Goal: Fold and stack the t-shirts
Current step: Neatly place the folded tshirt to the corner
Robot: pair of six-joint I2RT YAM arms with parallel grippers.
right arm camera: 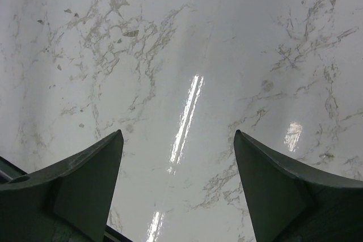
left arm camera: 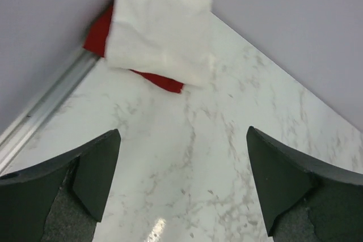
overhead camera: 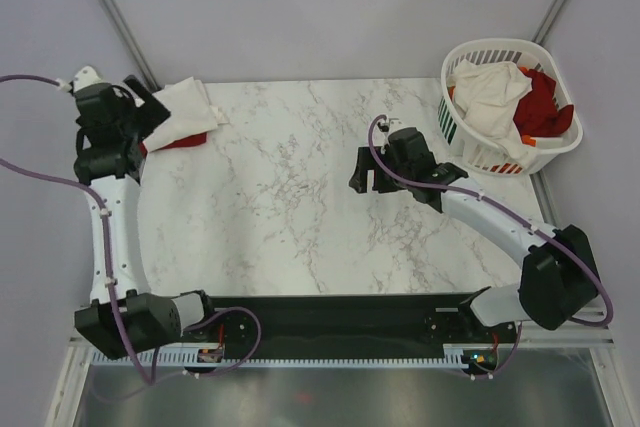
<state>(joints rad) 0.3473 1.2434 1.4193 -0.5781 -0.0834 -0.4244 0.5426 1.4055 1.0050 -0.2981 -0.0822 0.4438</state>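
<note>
A folded cream-white t-shirt (overhead camera: 185,107) (left arm camera: 159,26) lies on top of a folded red t-shirt (overhead camera: 185,140) (left arm camera: 164,81) at the table's far left corner. My left gripper (overhead camera: 150,107) (left arm camera: 182,140) hovers just short of that stack, open, with only marble between its fingers. More t-shirts, cream-white (overhead camera: 492,95) and red (overhead camera: 545,97), sit crumpled in the basket at the far right. My right gripper (overhead camera: 362,179) (right arm camera: 178,140) hangs open over bare marble right of centre, holding nothing.
A white slatted laundry basket (overhead camera: 458,132) stands at the table's far right corner. A metal rail (left arm camera: 45,106) runs along the table's left edge beside the stack. Grey walls close off the back.
</note>
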